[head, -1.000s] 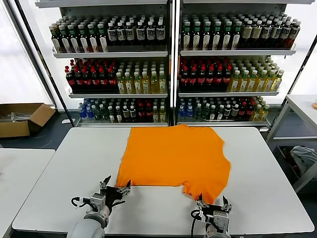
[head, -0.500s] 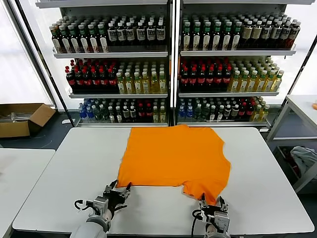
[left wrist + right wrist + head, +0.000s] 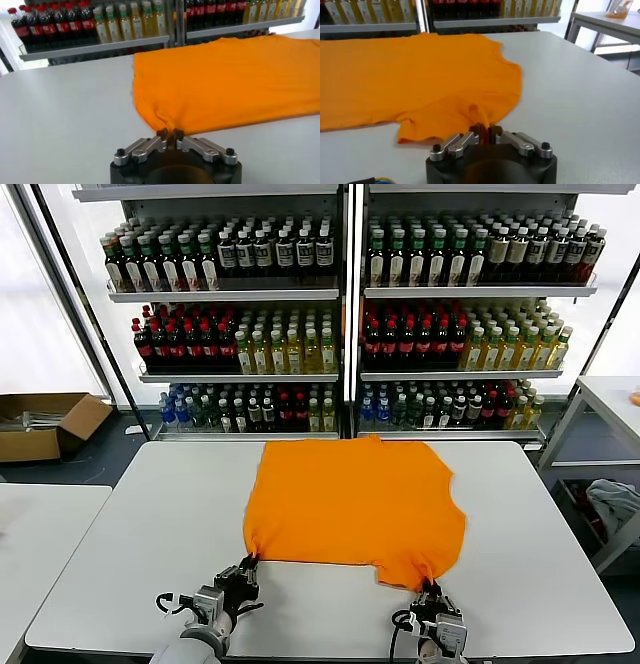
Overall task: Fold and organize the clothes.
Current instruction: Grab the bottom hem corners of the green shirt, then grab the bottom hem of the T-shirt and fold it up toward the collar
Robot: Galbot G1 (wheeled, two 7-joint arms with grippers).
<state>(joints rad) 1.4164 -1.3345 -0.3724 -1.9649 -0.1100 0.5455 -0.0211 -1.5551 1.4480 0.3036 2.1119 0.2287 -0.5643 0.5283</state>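
Pinching near edge of orange T-shirt [image 3: 355, 504] spread flat on white table [image 3: 130, 534]: left gripper [image 3: 247, 565] clamped on left corner, right gripper [image 3: 432, 591] clamped on right corner.

Bottles, a box and tables around the work spot

A big white table [image 3: 120, 524] lies under both grippers and reaches far ahead of them. Past its far edge stand tall shelves [image 3: 350, 289] full of bottles [image 3: 260, 349], red, yellow, green and dark ones in rows. Far off to the left gripper's side, an open cardboard box [image 3: 45, 422] sits on the floor. Off to the right gripper's side stands another table [image 3: 610, 399], with a greyish-white cloth bundle [image 3: 615, 504] lower down.
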